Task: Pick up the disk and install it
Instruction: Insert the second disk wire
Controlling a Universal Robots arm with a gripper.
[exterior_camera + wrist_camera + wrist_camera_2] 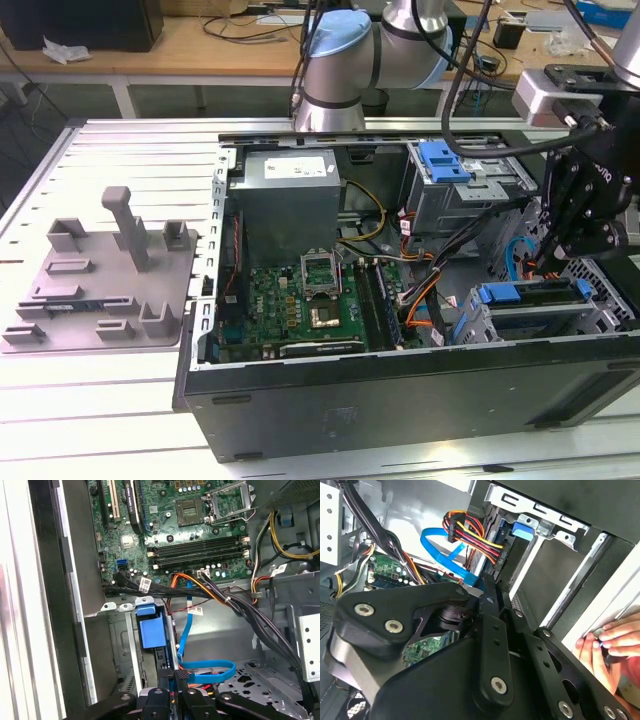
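Note:
The disk (530,293) sits edge-on in the lower grey drive cage (600,318) at the exterior view's right, inside the open computer case (400,400). Its blue carrier end (151,630) shows in the first wrist view, and a blue tab (522,530) in the second. My gripper (553,262) hangs just above and beside that cage, near the blue data cable (210,672). The black fingertips (176,676) are nearly shut, with something thin between them. In the second wrist view, the gripper (487,586) points at the cable bundle beside the cage.
A second drive cage with a fixed blue bracket (445,160) stands behind. Cables (235,605) cross from the motherboard (300,300) to the cages. A grey fixture plate (100,280) lies on the exterior view's left. A person's hand (615,640) is at the case's outer edge.

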